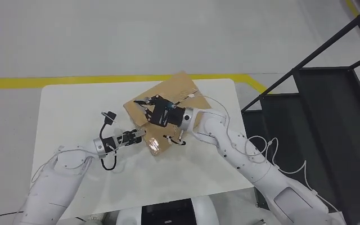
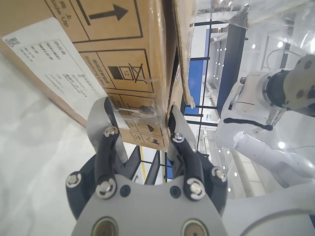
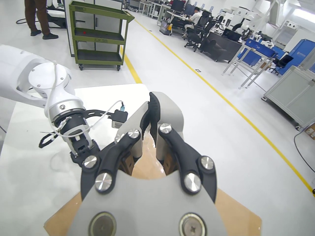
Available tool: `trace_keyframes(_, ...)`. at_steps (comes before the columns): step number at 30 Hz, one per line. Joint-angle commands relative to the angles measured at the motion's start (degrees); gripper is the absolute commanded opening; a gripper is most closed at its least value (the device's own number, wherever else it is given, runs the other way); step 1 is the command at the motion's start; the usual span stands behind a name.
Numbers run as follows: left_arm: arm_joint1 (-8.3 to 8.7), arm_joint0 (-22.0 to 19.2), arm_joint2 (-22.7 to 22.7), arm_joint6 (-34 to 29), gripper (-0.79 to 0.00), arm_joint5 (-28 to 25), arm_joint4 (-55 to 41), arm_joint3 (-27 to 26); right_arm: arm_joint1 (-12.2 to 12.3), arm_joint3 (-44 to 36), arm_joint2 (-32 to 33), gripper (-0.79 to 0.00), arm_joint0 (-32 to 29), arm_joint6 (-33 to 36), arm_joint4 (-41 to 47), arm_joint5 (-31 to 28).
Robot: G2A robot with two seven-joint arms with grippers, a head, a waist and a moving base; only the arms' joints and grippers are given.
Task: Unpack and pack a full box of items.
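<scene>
Left gripper (image 2: pixel 141 115), spread, straddles a corner of the one brown taped cardboard box (image 1: pixel 179 89) mid-frame; right gripper (image 3: pixel 152 116) pressed together above.

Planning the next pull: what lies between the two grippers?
The top of the brown cardboard box, seen in the top view: left gripper at its edge, right gripper over it.

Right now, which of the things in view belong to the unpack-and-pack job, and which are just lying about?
Job:
cardboard box on the white table
left gripper, fingers straddling the box's taped corner
right gripper, fingers together over the box top

Just lying about:
green cart
office chairs
black staircase
yellow floor line
</scene>
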Motion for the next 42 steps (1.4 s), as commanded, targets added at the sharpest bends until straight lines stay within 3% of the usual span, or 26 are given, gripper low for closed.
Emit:
trace_keyframes(1, 0.03, 0.1, -0.3, 0.2, -0.785, -0.5, -0.3, -0.1, 0.0, -0.1, -0.1, -0.785, -0.3, 0.9, -0.4, -1.3)
trace_keyframes(8, 0.35, 1.6, -2.7, 0.7, -0.785, -4.5, -3.0, -2.4, 0.3, 0.3, 0.8, -0.785, -1.1, 3.7, -0.8, -4.0)
trace_keyframes(9, 0.43, 1.9, -3.2, 0.5, -0.662, -5.1, -3.5, -2.9, 0.3, 0.6, 0.9, -0.785, -1.0, 4.0, -0.7, -4.4)
trace_keyframes(10, 0.53, 2.3, -3.7, 0.5, -0.453, -5.7, -3.7, -3.0, 0.3, 0.7, 1.1, -0.785, -0.9, 4.3, -0.3, -4.6)
trace_keyframes(11, 0.61, 2.7, -4.1, 0.4, -0.123, -6.3, -3.9, -3.1, 0.3, 0.8, 1.3, -0.785, -0.8, 4.7, 0.0, -4.9)
trace_keyframes(12, 0.69, 2.9, -4.5, 0.1, 0.000, -6.7, -4.0, -3.2, 0.3, 1.0, 1.6, -0.785, -0.8, 5.0, 0.4, -5.2)
trace_keyframes(29, 1.80, 8.1, -10.7, 1.6, 0.000, -6.8, -5.8, -5.3, -0.5, 4.9, 0.2, -0.785, -0.3, 5.4, 0.5, -7.3)
trace_keyframes(36, 1.63, 7.9, -8.6, 0.0, 0.000, -3.7, -5.1, -5.9, -1.3, 4.9, 0.0, -0.785, -0.8, 0.8, 0.4, -1.2)
trace_keyframes(42, 1.11, 5.1, -5.9, 1.2, 0.000, -3.2, -2.7, -4.1, -1.8, 6.0, -0.8, -0.785, -0.6, 0.4, 0.4, -1.1)
